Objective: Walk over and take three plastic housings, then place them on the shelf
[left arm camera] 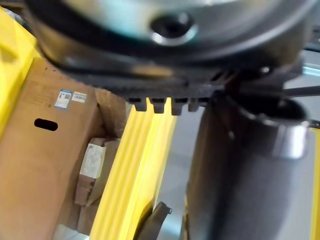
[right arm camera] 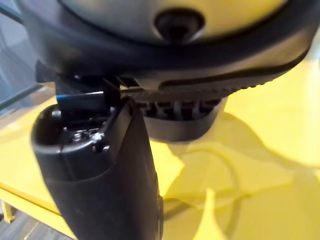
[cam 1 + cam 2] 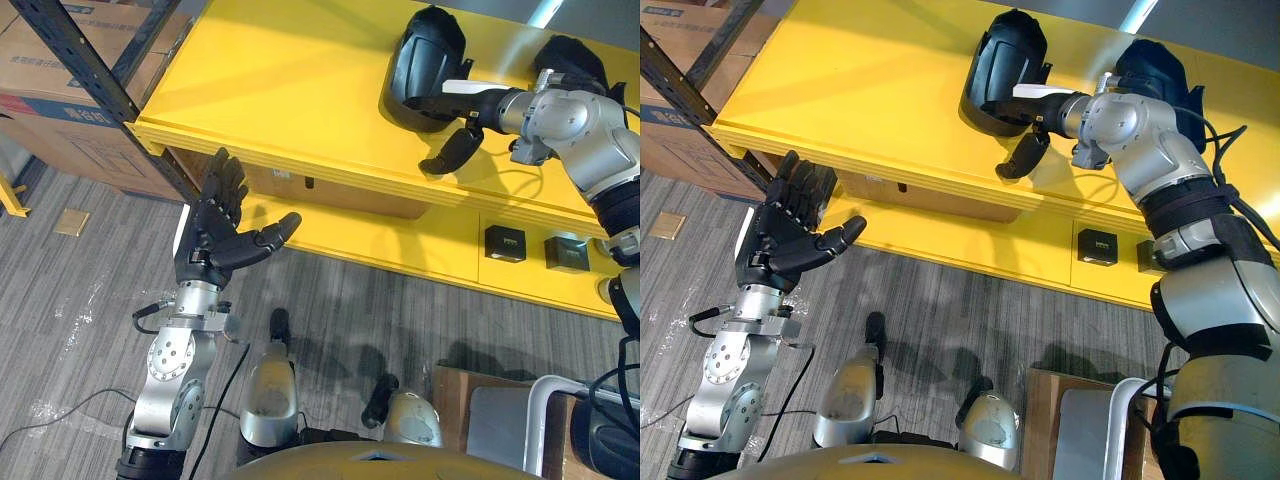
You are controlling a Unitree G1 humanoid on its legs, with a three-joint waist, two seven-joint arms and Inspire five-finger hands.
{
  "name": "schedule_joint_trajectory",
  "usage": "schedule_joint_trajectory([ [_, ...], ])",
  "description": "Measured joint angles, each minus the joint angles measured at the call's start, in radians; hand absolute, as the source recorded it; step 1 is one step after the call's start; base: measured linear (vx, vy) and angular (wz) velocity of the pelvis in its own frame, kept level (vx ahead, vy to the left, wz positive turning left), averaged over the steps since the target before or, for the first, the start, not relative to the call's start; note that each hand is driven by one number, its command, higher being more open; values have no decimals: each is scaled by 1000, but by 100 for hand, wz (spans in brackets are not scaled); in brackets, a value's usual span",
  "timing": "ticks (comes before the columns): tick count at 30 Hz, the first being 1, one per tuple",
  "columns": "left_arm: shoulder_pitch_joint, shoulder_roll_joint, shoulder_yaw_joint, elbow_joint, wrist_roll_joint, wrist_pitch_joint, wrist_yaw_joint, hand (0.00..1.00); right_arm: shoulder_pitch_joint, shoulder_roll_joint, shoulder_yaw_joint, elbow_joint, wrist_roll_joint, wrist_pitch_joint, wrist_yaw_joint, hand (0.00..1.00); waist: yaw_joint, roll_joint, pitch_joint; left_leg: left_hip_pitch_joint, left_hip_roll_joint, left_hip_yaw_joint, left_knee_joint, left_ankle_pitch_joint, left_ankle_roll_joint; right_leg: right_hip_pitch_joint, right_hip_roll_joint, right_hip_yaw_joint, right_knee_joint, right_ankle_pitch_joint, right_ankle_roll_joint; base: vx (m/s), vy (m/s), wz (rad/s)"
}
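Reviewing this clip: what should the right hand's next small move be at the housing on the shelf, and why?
Probably release the black plastic housing and draw the right hand back. The housing appears to rest on the yellow shelf, a second housing lies beyond the arm, and the left hand is open and empty, so a third likely needs fetching.

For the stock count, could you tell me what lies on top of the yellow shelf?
The yellow shelf bears one black plastic housing, with the right hand at it, and a second housing partly covered by that arm.
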Motion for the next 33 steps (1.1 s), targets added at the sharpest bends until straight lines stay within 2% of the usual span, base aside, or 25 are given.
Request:
schedule_joint_trajectory([
  [4, 1, -1, -3, 4, -2, -1, -8, 100, -1, -24, -10, -56, -142, -56, -257, 100, 0, 2, -4, 1, -1, 1, -12, 8, 8, 4, 4, -3, -18, 13, 4, 0, 0, 0],
  [6, 8, -2, -6, 17, -3, -2, -10, 100, -4, -52, -69, -120, -187, -81, -403, 100, -1, 8, -16, 10, -3, 5, -33, 14, 10, 17, 10, -6, -51, 27, 9, 35, -17, -1],
  [9, 45, -2, -10, 38, -3, -4, -19, 100, -5, -59, -156, -180, -184, -103, -516, 100, -6, 10, -75, 13, -9, 8, -55, 15, 10, 27, 12, -12, -89, 38, 17, 72, -24, -1],
  [15, 72, 1, -3, 45, -11, -43, -36, 100, 2, -126, -238, -254, -141, -153, -622, 100, -21, 24, -134, 35, -17, 6, -60, 10, 6, 70, 13, -27, -128, 42, 23, 52, -36, 4],
  [17, 71, 7, 0, 45, -47, -62, -53, 100, 57, -127, -301, -292, -120, -156, -647, 100, -31, 30, -154, 35, -17, 7, -62, 9, 6, 73, 15, -28, -136, 46, 23, -4, -12, -2],
  [19, 71, 17, 11, 40, -54, -92, -74, 100, 198, -127, -410, -365, -63, -160, -675, 100, -38, 36, -187, 37, -18, 13, -65, 5, 6, 74, 15, -25, -143, 48, 25, -4, -19, -5],
  [21, 70, 20, 31, 16, -89, -101, -87, 100, 314, -121, -499, -424, -25, -158, -691, 100, -51, 43, -195, 44, -18, 13, -65, 3, 5, 83, 16, -26, -147, 49, 25, 0, 0, 0],
  [23, 71, 20, 54, -19, -128, -113, -94, 100, 456, -83, -613, -494, -11, -157, -701, 100, -60, 50, -216, 44, -16, 21, -66, -2, 4, 83, 18, -22, -160, 56, 24, -19, -17, -10],
  [25, 70, 19, 96, -85, -179, -122, -105, 100, 635, 23, -762, -605, 12, -143, -705, 100, -84, 56, -242, 44, -17, 34, -66, -5, 6, 84, 20, -12, -182, 70, 25, 4, -8, -15],
  [28, 70, 9, 144, -155, -200, -133, -110, 100, 810, 169, -902, -739, 73, -132, -687, 100, -111, 55, -255, 48, -14, 50, -66, -5, 7, 85, 26, 4, -202, 83, 24, 6, -14, -19],
  [30, 68, -16, 173, -179, -198, -136, -124, 100, 939, 297, -984, -836, 184, -123, -617, 100, -124, 55, -260, 64, -8, 76, -67, -10, 4, 87, 31, 30, -216, 93, 23, -5, -20, -33],
  [33, 72, -77, 174, -179, -181, -125, -124, 100, 1110, 489, -1013, -917, 312, -111, -530, 100, -163, 52, -293, 67, 11, 111, -67, -28, -10, 77, 51, 62, -252, 107, 9, -32, -31, -37],
])
